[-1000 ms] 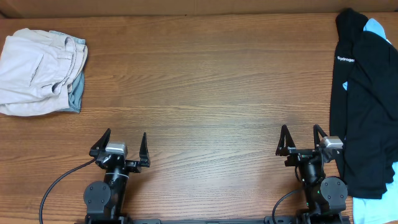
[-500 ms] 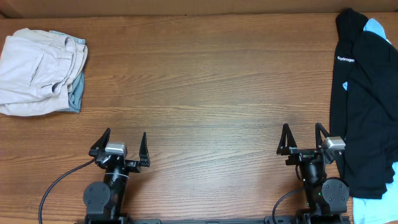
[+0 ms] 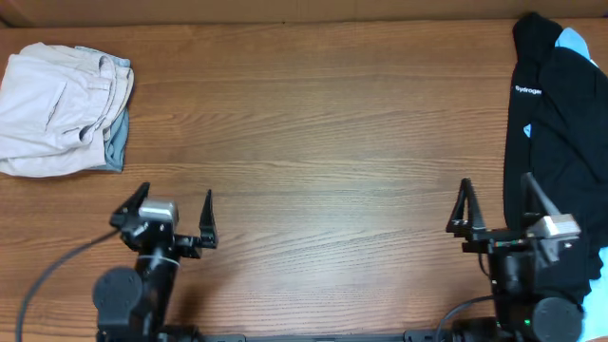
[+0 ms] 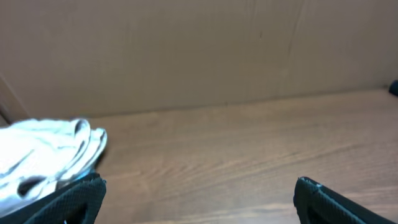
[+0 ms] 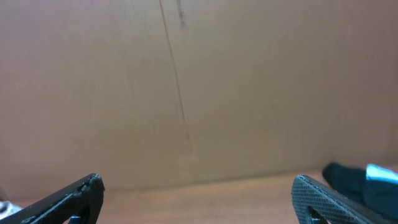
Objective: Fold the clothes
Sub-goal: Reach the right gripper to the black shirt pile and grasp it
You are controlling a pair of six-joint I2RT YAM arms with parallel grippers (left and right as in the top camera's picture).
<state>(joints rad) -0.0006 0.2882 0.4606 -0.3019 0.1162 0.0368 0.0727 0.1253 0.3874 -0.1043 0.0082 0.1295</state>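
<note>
A pile of black clothes lies at the table's right edge. A plain black layer (image 3: 570,171) lies on top; no neck label shows. Under its left side is the black garment with white chest lettering (image 3: 525,91). A light-blue T-shirt (image 3: 572,40) peeks out at the back and the front. My right gripper (image 3: 496,195) is open and empty, with its right finger over the pile's left edge. My left gripper (image 3: 174,201) is open and empty above bare wood at front left. In the right wrist view the open fingers (image 5: 199,199) frame the table, with black fabric (image 5: 345,177) at far right.
A folded stack of beige clothes (image 3: 57,109) with a grey-blue piece under it (image 3: 116,144) sits at the back left; it also shows in the left wrist view (image 4: 50,155). A brown cardboard wall (image 4: 199,56) stands along the far edge of the wooden table (image 3: 313,133).
Both arms have lifted. My left gripper has shifted left, and my right gripper has shifted right, up to the edge of the black pile. The clothes have not moved.
</note>
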